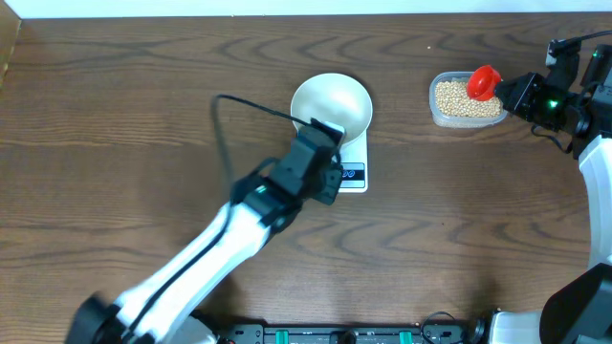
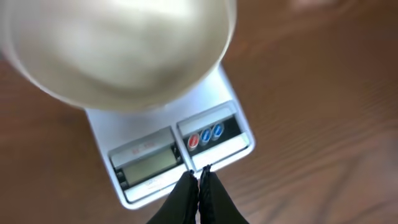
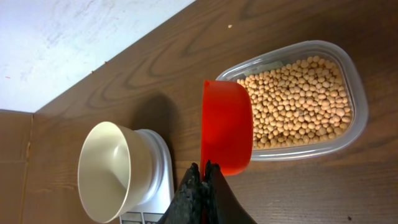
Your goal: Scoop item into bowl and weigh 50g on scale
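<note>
Our left jaws are pinched shut on nothing. Their tips hang just over the front edge of the scale (image 2: 231, 99), right before the coloured buttons (image 2: 205, 135), with the display (image 2: 149, 163) a little to their left. We judge they are poised there to press a button, probably to zero the reading under the bowl (image 2: 124, 81), which sits on the scale directly beyond the tips. The left wrist view gives only the bowl's blurred inside and rim. The overhead view shows its inside bare, so nothing is weighed yet. We cannot read any digits.

Our right jaws are closed on the red scoop (image 3: 227, 127), its cup tipped on its side straight ahead of them. Just beyond it and to the right lie the beans (image 3: 298, 99) in the clear tub (image 3: 357, 118), on the desk (image 3: 298, 186), well apart from the bowl. Only the right wrist view shows the tub's fill closely. The overhead view shows the scoop is empty.
</note>
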Robot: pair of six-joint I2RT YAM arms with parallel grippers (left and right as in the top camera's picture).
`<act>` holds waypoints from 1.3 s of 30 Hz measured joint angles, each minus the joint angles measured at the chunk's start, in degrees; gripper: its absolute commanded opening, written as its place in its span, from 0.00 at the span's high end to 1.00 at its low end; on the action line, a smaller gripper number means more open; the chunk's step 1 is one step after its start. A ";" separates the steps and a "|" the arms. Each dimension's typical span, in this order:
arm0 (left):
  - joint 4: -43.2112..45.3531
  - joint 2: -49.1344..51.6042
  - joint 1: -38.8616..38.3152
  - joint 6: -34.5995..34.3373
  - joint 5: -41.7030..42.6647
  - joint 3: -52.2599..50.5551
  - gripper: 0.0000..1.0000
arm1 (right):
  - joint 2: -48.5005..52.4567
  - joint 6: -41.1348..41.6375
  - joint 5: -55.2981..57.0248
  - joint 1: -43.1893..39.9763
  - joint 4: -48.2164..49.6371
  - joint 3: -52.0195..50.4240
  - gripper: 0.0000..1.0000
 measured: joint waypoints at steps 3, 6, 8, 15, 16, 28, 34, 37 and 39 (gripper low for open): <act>-0.44 -5.62 0.42 0.31 -1.57 0.00 0.92 | 0.00 -0.33 0.00 0.00 -0.02 0.00 0.99; -0.46 -8.41 2.05 0.42 -5.20 0.00 0.93 | 0.00 -1.31 0.02 0.00 -0.11 0.00 0.99; -0.46 -8.87 4.09 0.63 -7.52 0.00 0.92 | 0.00 -1.99 0.02 0.00 -0.13 0.00 0.99; -0.61 -6.95 12.63 1.25 -11.15 0.00 0.93 | 0.00 -3.32 0.15 0.00 2.03 0.00 0.99; -0.61 -6.58 13.20 1.25 -11.34 0.00 0.93 | 0.00 -3.37 0.24 0.00 2.43 0.00 0.99; 0.76 1.40 13.49 1.29 -1.33 0.00 0.93 | 0.00 -3.54 1.70 0.00 2.38 0.00 0.99; 2.29 6.12 10.78 1.27 3.32 0.00 0.93 | 0.00 -3.61 2.21 0.00 0.46 0.00 0.99; 2.54 7.23 7.93 1.31 4.20 0.00 0.93 | 0.00 -3.78 2.36 0.00 -0.72 0.00 0.99; 2.62 7.98 6.05 1.33 4.57 0.00 0.92 | 0.00 -3.87 2.38 0.00 -1.20 0.00 0.99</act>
